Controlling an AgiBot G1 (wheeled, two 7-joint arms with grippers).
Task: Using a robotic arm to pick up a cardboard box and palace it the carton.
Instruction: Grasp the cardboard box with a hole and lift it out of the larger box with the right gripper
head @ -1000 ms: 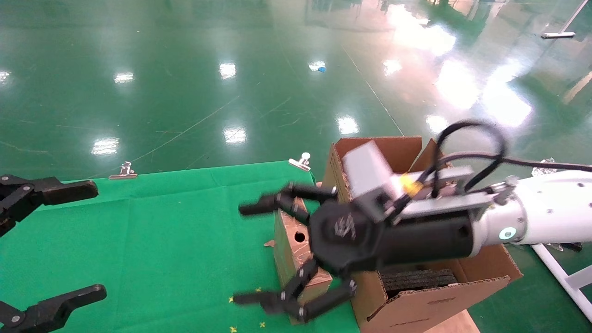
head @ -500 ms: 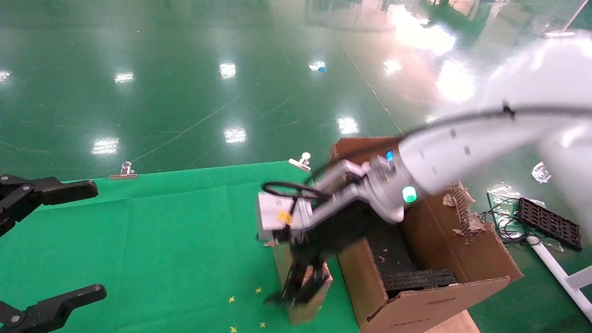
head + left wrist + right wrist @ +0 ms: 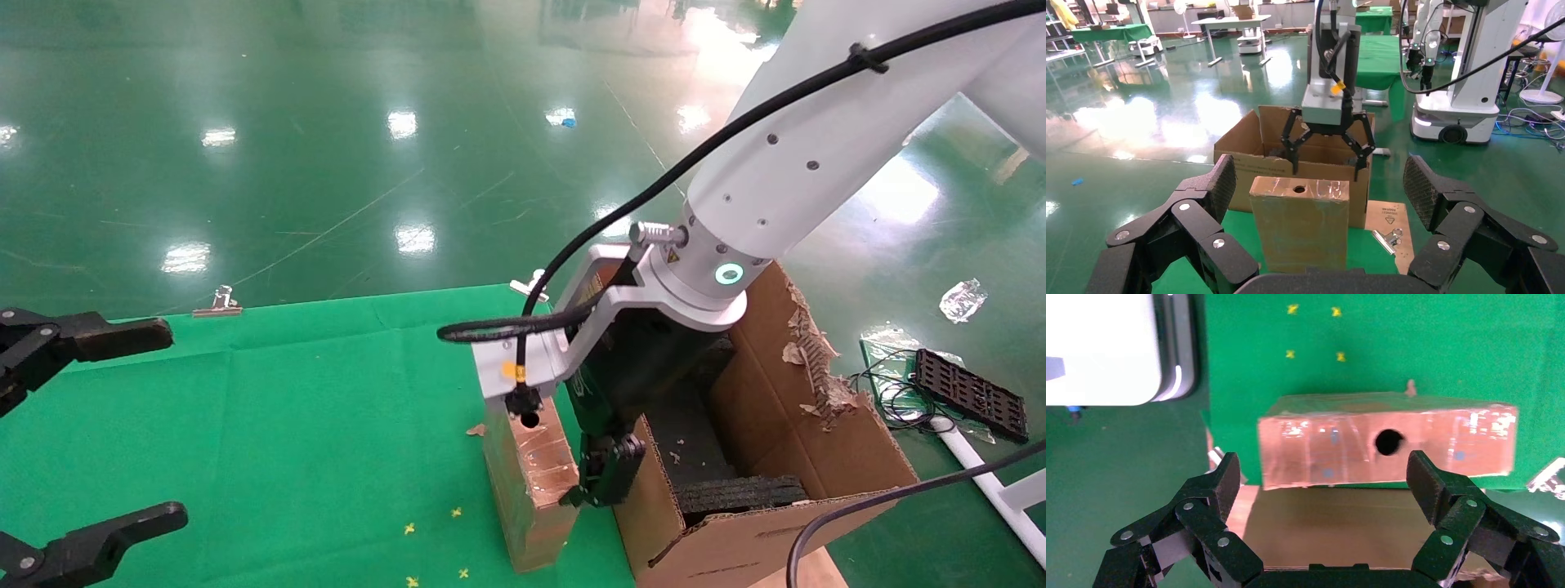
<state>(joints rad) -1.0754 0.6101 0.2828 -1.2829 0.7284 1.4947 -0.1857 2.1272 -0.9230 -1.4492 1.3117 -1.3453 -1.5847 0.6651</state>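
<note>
green-clothed bench: right gripper hangs spread above cardboard box beside carton; left gripper parked, spread.

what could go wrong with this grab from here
The right gripper hangs open above the cardboard box, nearer the carton side than the box's middle, so one finger may land on the box top or snag the carton wall. The box stands upright and narrow near the green cloth's edge; a glancing push could tip it. The left gripper stays parked, open, at the far side.
</note>
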